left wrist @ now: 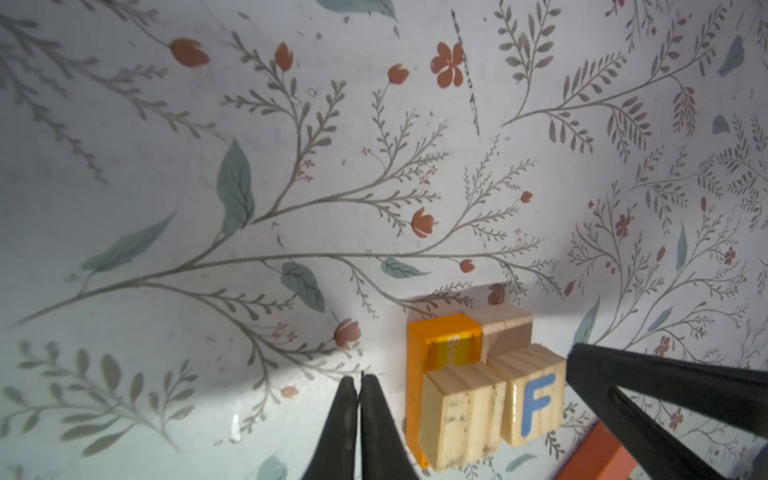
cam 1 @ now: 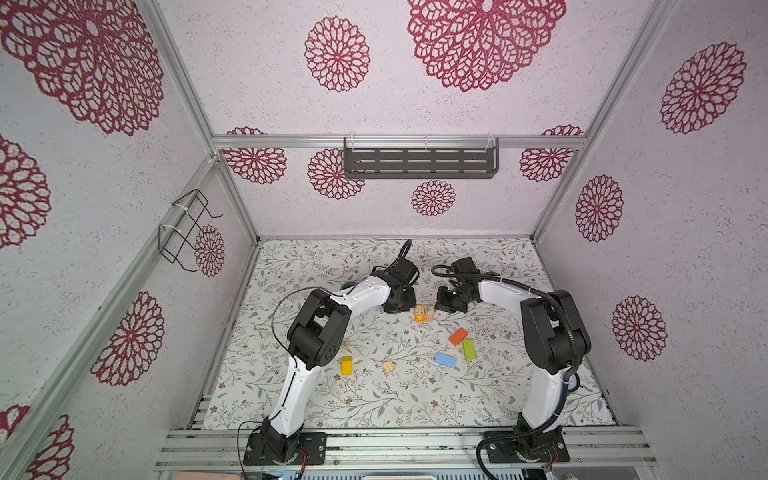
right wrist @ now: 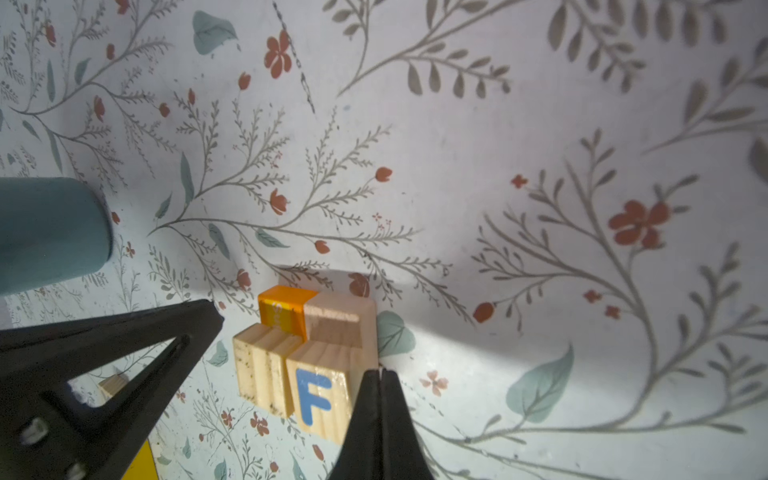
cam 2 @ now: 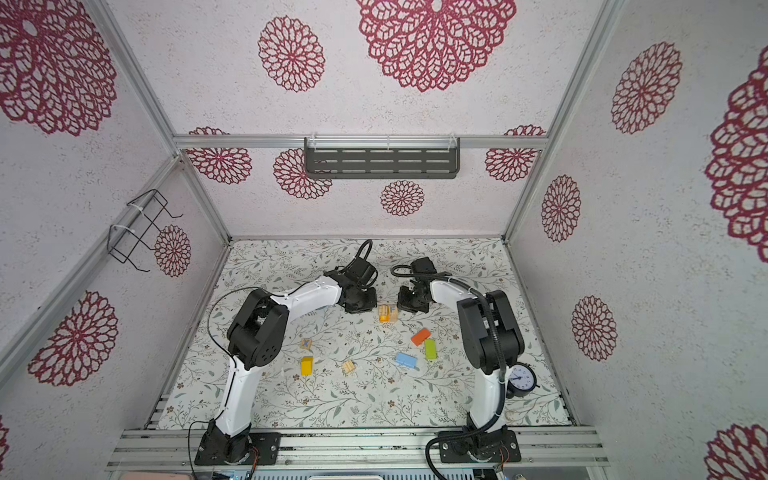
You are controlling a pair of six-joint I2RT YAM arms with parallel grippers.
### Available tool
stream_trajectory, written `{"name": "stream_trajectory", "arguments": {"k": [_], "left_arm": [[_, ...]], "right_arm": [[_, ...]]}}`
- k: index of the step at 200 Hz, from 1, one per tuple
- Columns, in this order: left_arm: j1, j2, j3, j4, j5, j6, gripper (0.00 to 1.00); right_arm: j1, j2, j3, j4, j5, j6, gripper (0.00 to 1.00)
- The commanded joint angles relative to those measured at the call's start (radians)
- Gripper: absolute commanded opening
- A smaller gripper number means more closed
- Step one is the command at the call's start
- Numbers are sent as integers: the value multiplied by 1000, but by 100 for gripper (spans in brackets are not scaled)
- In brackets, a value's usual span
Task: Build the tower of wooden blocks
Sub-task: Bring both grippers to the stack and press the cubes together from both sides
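So, in both top views my left pincer (cam 1: 403,305) and right pincer (cam 1: 446,305) flank the low tower (cam 1: 424,312), spare wood blocks (cam 1: 446,360) scattered nearby; left wrist: left pincer (left wrist: 359,386) pinched together, empty, beside its orange block (left wrist: 436,330); right wrist: right pincer (right wrist: 380,374) likewise, just beside the F cube (right wrist: 318,395), probably to square it.

Before the orange-and-natural wooden block stack (cam 1: 424,313), to the right, lie the red-orange wooden oblong (cam 1: 458,336), green wooden oblong (cam 1: 469,349) and blue wooden oblong (cam 1: 446,360); to the left, the yellow wooden block (cam 1: 346,365).
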Motion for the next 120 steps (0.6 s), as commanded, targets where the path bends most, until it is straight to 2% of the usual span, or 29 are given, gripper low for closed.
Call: {"name": "stream_trajectory", "arguments": {"k": [1, 120], "left_arm": [[-13, 20, 18, 18, 12, -17, 7], [-30, 25, 30, 25, 33, -29, 4]], "right_arm": [[-1, -4, -1, 5, -24, 10, 0], [14, -3, -14, 16, -36, 14, 0]]}}
